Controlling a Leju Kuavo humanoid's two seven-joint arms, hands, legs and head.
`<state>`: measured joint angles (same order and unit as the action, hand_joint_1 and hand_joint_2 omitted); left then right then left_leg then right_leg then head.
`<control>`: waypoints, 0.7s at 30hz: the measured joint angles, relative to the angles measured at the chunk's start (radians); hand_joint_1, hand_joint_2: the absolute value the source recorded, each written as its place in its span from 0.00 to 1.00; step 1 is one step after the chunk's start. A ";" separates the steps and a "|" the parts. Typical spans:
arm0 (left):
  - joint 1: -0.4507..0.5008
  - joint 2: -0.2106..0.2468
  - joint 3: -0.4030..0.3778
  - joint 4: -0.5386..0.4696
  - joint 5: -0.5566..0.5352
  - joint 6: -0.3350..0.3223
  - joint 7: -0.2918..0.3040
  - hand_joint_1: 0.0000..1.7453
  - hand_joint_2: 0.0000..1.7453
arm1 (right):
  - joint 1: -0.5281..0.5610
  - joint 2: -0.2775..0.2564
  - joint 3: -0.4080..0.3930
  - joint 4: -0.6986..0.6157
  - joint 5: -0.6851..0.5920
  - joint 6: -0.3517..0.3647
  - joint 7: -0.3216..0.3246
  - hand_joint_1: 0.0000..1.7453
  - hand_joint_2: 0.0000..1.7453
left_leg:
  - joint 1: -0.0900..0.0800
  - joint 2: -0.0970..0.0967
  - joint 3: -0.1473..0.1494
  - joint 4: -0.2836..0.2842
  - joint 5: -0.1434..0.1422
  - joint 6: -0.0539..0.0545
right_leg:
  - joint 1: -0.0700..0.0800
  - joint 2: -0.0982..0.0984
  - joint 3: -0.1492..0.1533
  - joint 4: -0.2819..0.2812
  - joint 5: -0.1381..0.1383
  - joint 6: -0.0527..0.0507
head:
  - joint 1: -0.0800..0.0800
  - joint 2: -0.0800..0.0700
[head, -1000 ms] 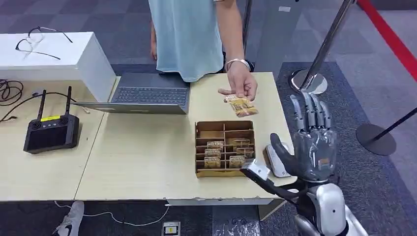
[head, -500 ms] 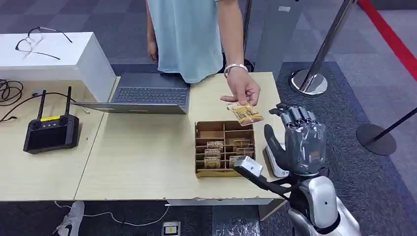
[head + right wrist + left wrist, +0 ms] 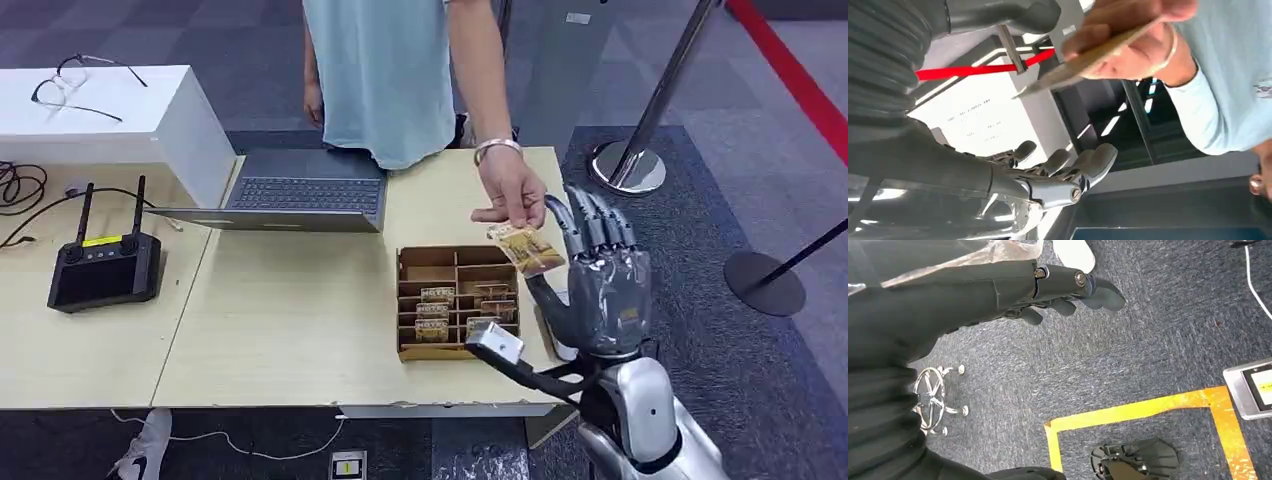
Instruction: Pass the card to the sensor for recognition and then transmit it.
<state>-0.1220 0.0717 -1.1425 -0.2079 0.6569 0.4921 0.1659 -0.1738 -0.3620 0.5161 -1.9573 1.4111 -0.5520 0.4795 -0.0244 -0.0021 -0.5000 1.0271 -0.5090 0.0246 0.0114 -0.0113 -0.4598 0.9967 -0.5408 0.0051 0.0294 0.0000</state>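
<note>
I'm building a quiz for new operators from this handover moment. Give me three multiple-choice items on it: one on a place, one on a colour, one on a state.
1. Where is the card?
A. in the person's hand
B. in the wooden box
C. on the laptop

2. What colour is the person's shirt?
A. red
B. light blue
C. black

3. How is the robot's right hand?
A. closed around the card
B. open beside the card, fingers apart
C. flat on the table

Key: 1 A, the person's hand pinches it above the table; 2 B, the head view shows pale blue; 3 B, its fingers are spread and hold nothing.
</note>
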 joint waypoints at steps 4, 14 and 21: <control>0.000 0.002 0.000 0.000 0.000 0.000 0.000 0.00 1.00 | -0.006 0.006 0.010 -0.001 0.006 0.000 -0.004 0.41 1.00 | 0.000 0.000 0.000 0.000 0.000 0.000 | 0.000 0.000 0.000 0.000 0.000 0.000 | 0.000 0.000; 0.000 0.006 0.000 0.000 0.003 0.000 0.008 0.00 1.00 | -0.008 0.023 0.041 -0.002 0.026 -0.001 -0.014 1.00 1.00 | 0.000 0.000 0.000 0.000 0.000 0.000 | 0.000 0.000 0.000 0.000 0.000 0.000 | 0.000 0.000; 0.000 0.006 0.000 0.000 0.008 0.000 0.008 0.00 1.00 | -0.014 0.029 0.056 -0.002 0.022 -0.001 -0.016 1.00 1.00 | 0.000 0.000 0.000 0.000 0.000 0.000 | 0.000 0.000 0.000 0.000 0.000 0.000 | 0.000 0.000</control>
<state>-0.1215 0.0782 -1.1425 -0.2079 0.6645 0.4921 0.1740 -0.1879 -0.3326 0.5726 -1.9593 1.4332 -0.5528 0.4639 -0.0244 -0.0020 -0.5000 1.0271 -0.5089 0.0246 0.0114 -0.0113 -0.4598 0.9967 -0.5408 0.0051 0.0294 -0.0004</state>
